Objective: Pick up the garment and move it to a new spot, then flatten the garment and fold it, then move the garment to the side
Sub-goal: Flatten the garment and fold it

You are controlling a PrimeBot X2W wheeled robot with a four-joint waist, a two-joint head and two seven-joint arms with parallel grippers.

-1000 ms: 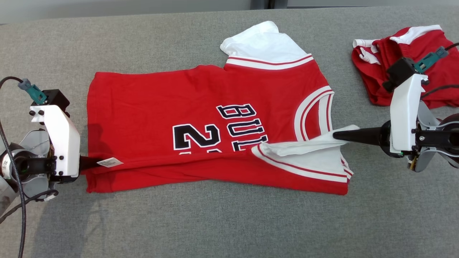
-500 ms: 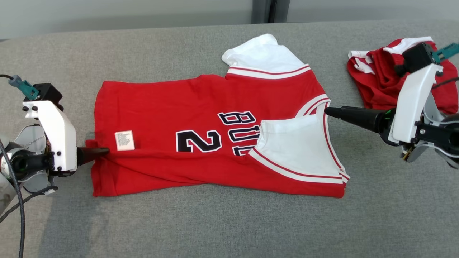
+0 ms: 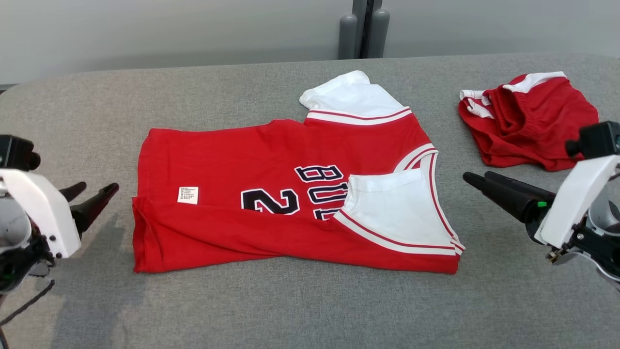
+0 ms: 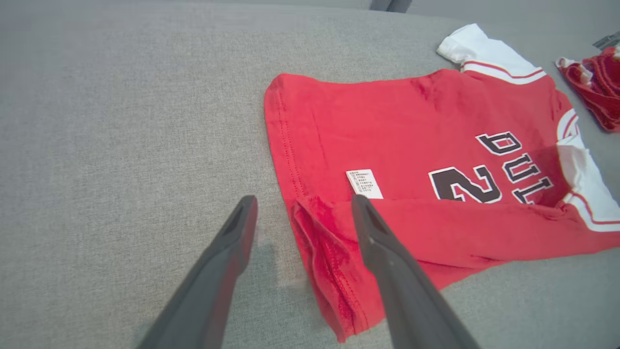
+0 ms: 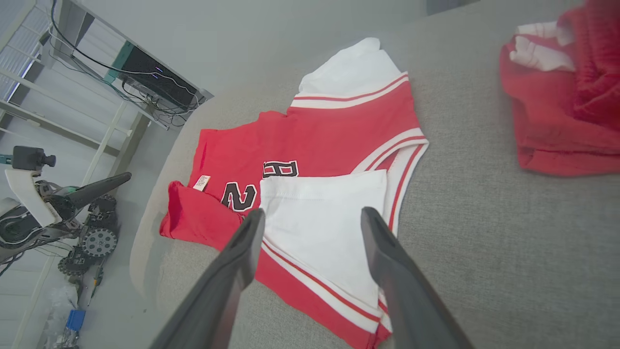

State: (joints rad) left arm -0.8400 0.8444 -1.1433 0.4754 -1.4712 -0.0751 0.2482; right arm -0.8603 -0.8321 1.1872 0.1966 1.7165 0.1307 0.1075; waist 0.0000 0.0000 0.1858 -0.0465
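The garment (image 3: 271, 160) is a red jersey with white sleeves and dark lettering, lying flat on the grey surface (image 3: 290, 310). Its near long edge is folded up over the front, and the near white sleeve (image 3: 387, 203) lies on the chest. A white label (image 3: 188, 195) shows by the left hem. My left gripper (image 3: 97, 187) hangs open just left of the hem, apart from the cloth; in the left wrist view the left gripper (image 4: 304, 199) stands above the folded corner of the garment (image 4: 411, 121). My right gripper (image 3: 477, 176) is open, right of the collar, holding nothing; the right gripper (image 5: 314, 212) looks over the garment (image 5: 329, 131).
A second red and white garment (image 3: 528, 121) lies bunched at the far right of the surface, also seen as a red bundle (image 5: 566, 121). Two grey posts (image 3: 363, 29) stand behind the far edge. A rack with cables (image 5: 150, 82) stands beyond the surface's left end.
Both grippers have opened, let go of the garment and drawn back from it. The near edge and sleeve now lie folded over the front. The head camera has tilted up.
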